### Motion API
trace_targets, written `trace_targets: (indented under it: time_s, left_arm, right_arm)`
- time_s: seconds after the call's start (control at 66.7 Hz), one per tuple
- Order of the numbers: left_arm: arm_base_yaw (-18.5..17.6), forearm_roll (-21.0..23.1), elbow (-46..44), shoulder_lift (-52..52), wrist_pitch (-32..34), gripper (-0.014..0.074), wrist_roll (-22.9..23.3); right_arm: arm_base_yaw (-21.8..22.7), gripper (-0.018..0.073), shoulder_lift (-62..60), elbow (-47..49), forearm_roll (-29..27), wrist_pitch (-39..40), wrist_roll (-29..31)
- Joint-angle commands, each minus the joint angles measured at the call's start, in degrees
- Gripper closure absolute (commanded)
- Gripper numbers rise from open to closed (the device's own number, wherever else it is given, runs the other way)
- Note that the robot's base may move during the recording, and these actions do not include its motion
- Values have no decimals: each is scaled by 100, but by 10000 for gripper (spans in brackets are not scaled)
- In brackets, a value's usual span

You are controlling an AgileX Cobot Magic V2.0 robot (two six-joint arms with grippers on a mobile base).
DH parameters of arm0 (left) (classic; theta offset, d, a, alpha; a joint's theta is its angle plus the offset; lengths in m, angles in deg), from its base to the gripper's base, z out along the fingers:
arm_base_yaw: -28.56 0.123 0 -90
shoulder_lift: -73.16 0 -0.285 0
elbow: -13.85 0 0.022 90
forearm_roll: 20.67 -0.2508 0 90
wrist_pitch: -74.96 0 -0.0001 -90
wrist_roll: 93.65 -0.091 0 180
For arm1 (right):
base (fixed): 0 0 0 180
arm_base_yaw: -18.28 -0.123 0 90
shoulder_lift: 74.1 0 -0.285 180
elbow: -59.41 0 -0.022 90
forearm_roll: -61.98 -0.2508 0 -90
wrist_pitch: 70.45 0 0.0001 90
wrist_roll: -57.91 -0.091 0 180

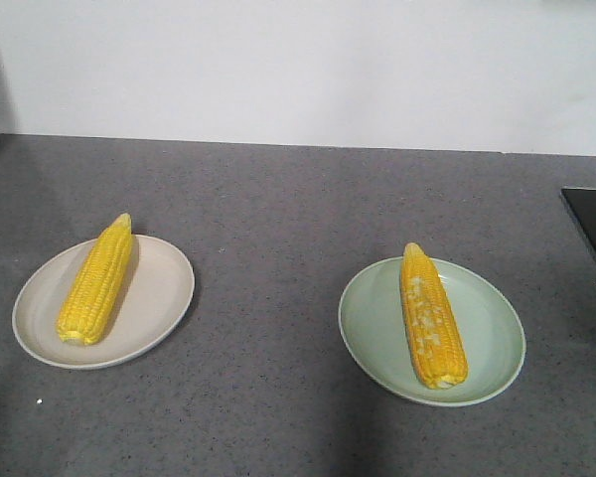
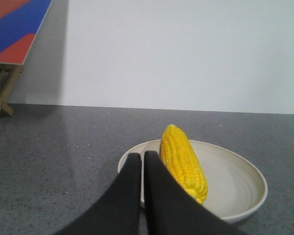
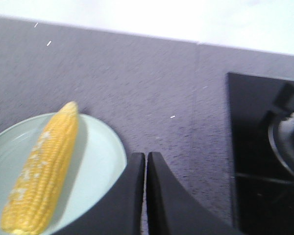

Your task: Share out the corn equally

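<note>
1. Closest to the left wrist cam, the left gripper has its fingers pressed together on nothing, tips at the near rim of the beige plate.
2. Just right of those tips, a plain corn cob lies on that plate.
3. Over on the right, the right gripper is also closed and empty, beside the green plate.
4. A pale-patched corn cob lies on it, left of the tips; looks clear of them, though it's blurry.
5. Further back, grey countertop and a black cooktop.

Front view overlooks both plates; each wrist view nears one.
</note>
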Motion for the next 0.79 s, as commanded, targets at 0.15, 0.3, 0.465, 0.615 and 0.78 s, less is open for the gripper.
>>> trace_targets:
  time_s: [0.15,0.3,0.465,0.615,0.78]
  left_arm:
    - [-7,7,69,-90,418,603,50]
    - [-7,7,69,-90,418,603,50]
    - [-7,7,69,-90,418,603,50]
    - [-7,7,69,-90,418,603,50]
    - [-7,7,69,-90,418,603,50]
  right_arm:
    - [464,564,-1675,-1308,-8,1402,-42]
    - [477,564,-2462,-2044,-25,1654,-42]
    - [542,564,-3116,-2724,-55,1993,-48]
    - [543,564,-3528,-3233,-55,2262,-63]
    - [529,564,-3921,-3747,-55,2622,-70]
